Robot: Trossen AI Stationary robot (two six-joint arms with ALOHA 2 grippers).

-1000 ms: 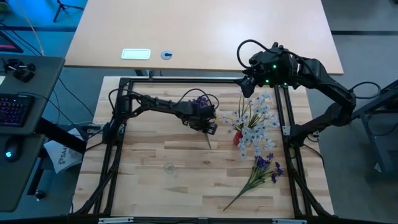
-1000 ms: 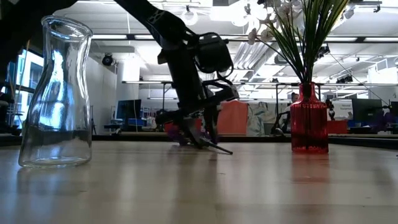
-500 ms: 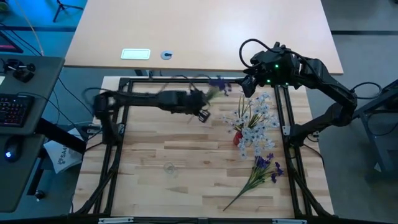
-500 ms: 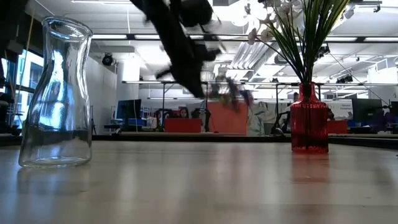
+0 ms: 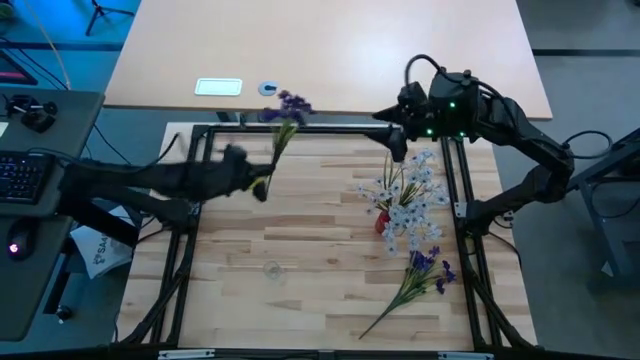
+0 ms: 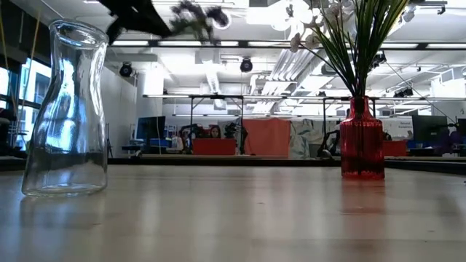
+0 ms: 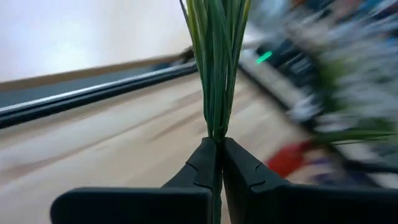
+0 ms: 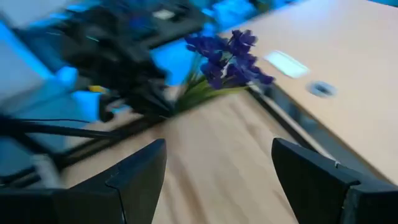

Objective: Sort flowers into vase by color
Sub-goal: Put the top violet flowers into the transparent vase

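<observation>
Your left gripper (image 7: 216, 144) clamped on a dark purple sprig's thin green stem (image 5: 284, 118), lifted over the wooden table (image 5: 300, 250), your right gripper (image 8: 214, 163) spread wide, empty, at the far edge.

A robotics lab in an open-plan industrial hall.

Two dark robot arms are mounted on a black metal frame (image 5: 300, 129) around a butcher-block worktop (image 5: 300, 260), with a pale desk (image 5: 330, 50) behind it. A keyboard (image 5: 22, 178) and mouse (image 5: 14, 246) sit on a grey side desk at the left, with cables trailing over the floor. Level across the worktop, the room shows long ceiling light strips (image 6: 189, 44), exposed ducts, more workbenches (image 6: 196, 98) and orange-red partitions (image 6: 266, 138) in the distance.
</observation>
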